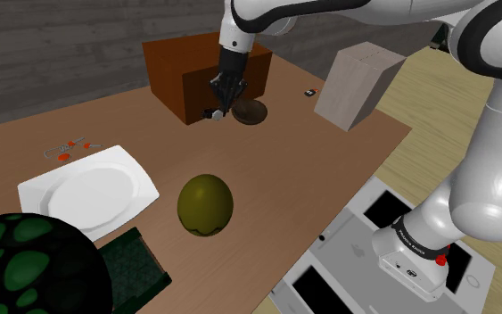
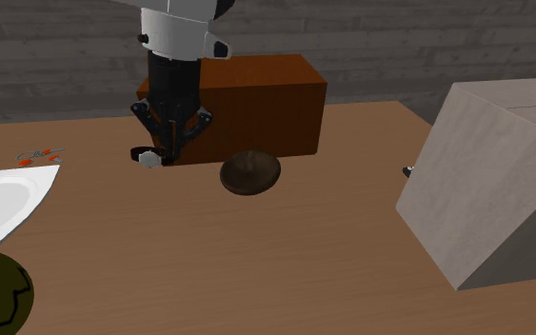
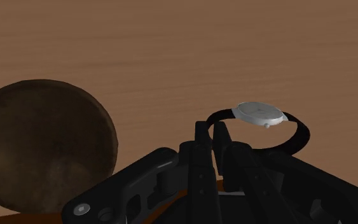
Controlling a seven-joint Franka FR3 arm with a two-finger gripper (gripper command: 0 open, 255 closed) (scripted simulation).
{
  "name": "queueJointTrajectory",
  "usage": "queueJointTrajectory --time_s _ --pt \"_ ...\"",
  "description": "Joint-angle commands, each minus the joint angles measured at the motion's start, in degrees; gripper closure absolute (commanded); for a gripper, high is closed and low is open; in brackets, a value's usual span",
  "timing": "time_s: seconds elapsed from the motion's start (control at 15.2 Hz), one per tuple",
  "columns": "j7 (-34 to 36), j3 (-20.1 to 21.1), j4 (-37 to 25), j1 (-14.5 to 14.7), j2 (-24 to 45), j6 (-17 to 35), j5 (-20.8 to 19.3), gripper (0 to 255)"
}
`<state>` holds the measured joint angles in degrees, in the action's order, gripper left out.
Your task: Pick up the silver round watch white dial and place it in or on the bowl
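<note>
Your watch (image 3: 258,113) has a round silver case, a pale dial and a black strap curled into a loop. It sits at the tip of the gripper (image 3: 212,132). The case is out to one side, and the strap is pinched between fingers that are all but closed.

That puts it near the far edge of the tabletop (image 1: 311,169), just in front of the brown box (image 1: 195,67), with the dark brown bowl (image 1: 251,111) just beside it. You cannot tell whether the watch is clear of the wood.

The box stands close behind the gripper. Bare wood opens toward the near edge, where the white plate (image 1: 88,189) and an olive round thing (image 1: 206,203) lie close together. A pale block (image 1: 357,85) stands off at the shoulder view's right.
</note>
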<state>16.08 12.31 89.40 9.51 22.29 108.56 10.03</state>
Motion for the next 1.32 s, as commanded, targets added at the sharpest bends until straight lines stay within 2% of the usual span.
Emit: queueJointTrajectory --time_s 0.0,0.33,0.79,1.19,1.25 --pt "0.23 0.02 -0.97 -0.05 -0.43 -1.4 0.0 255" --pt "0.81 0.06 -3.52 -0.07 -0.95 -4.41 -0.06 255" --pt "-7.22 -2.62 -3.81 -5.92 -1.95 -7.53 0.45 255" --pt "-14.4 -5.25 -7.73 -11.15 -0.36 -11.5 0.33 255" --pt "-14.53 -5.25 -7.02 -11.15 -0.32 -10.77 0.34 255"
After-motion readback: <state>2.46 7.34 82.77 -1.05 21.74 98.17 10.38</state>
